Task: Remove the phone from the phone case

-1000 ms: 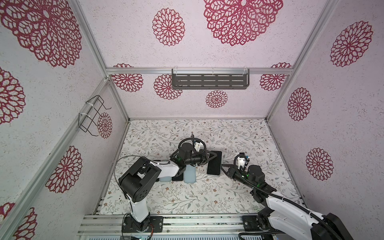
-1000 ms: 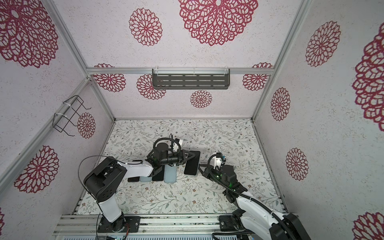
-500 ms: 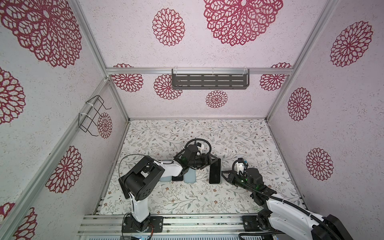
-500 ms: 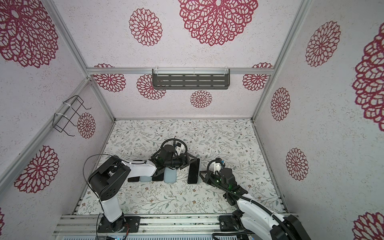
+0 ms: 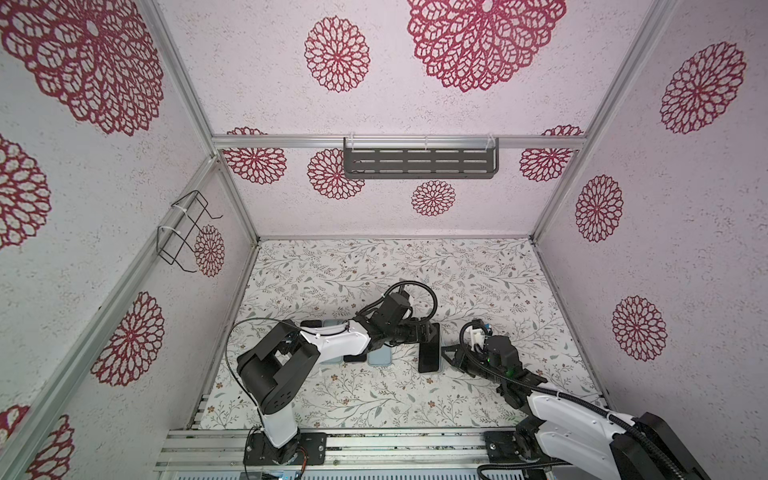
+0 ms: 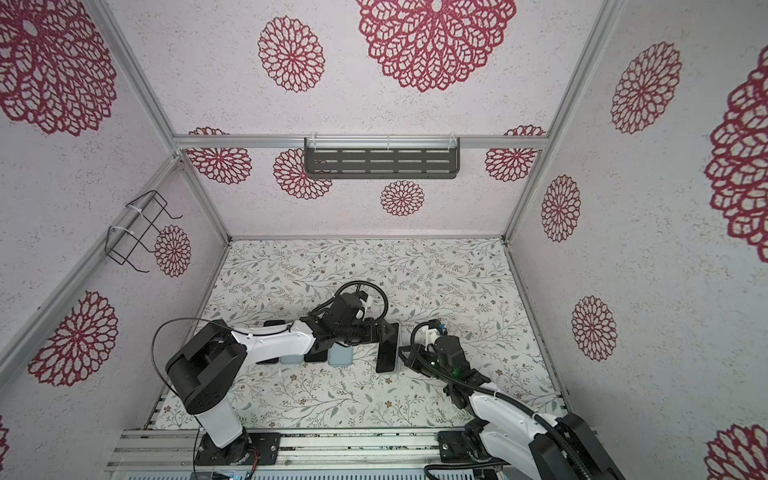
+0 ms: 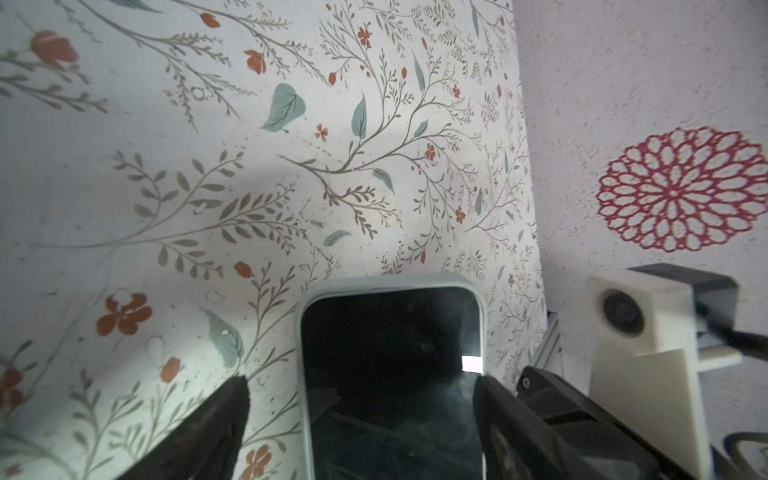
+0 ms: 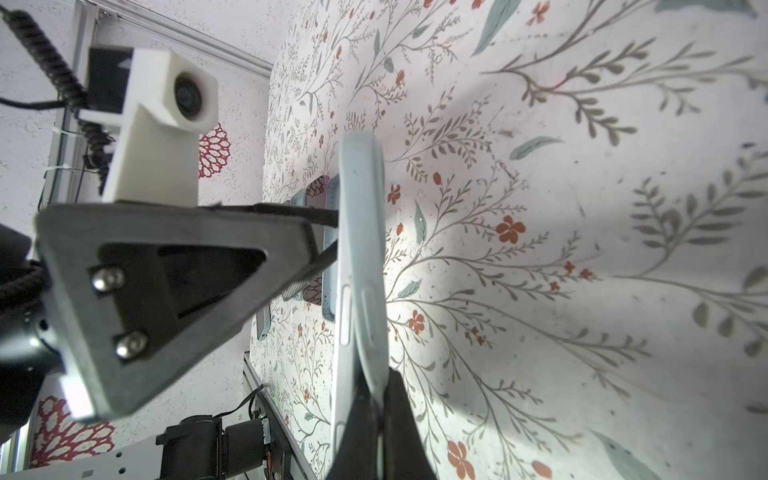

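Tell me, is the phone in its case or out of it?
In the case. In the left wrist view the pale phone case wraps around the dark phone; both visible corners sit inside.

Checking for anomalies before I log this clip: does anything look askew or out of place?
Only the cased phone: it stands tilted up on edge, pinched by the shut right gripper, inside the open left gripper, while the other cases lie flat. Nothing looks damaged.

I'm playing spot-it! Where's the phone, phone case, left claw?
phone point(image 7: 390, 374): left wrist view, middle of dark screen.
phone case point(image 7: 386, 280): left wrist view, pale end rim.
left claw point(image 7: 361, 384): left wrist view, midway between fingertips.
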You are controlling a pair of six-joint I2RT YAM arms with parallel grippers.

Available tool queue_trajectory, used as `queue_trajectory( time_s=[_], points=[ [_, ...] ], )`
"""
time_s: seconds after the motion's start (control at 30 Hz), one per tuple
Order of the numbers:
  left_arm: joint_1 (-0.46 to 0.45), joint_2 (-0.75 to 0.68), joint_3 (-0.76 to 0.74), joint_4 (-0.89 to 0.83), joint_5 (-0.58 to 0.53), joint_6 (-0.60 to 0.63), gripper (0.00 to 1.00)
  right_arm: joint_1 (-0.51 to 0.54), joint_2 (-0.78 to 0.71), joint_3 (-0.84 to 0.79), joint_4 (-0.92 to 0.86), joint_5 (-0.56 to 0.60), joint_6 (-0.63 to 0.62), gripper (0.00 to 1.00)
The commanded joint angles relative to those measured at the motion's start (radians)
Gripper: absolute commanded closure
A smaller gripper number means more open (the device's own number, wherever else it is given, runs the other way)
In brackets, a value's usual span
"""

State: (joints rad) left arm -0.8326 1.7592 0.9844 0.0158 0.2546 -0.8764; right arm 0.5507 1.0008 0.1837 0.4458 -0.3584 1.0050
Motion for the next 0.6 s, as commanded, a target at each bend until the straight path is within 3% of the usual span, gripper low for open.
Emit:
queue_trajectory(
  time_s=[0.0, 0.57],
  points=[
    [-0.051, -0.053, 0.048, -0.127, -0.073, 0.106, 0.09, 0.0, 0.001, 0.008, 0.065, 0.01, 0.001, 1.0],
    [-0.138, -0.017, 0.055, -0.206, -0.078, 0.076, 0.1, -0.002, -0.008, -0.001, 0.053, 0.021, 0.002, 1.0]
  ],
)
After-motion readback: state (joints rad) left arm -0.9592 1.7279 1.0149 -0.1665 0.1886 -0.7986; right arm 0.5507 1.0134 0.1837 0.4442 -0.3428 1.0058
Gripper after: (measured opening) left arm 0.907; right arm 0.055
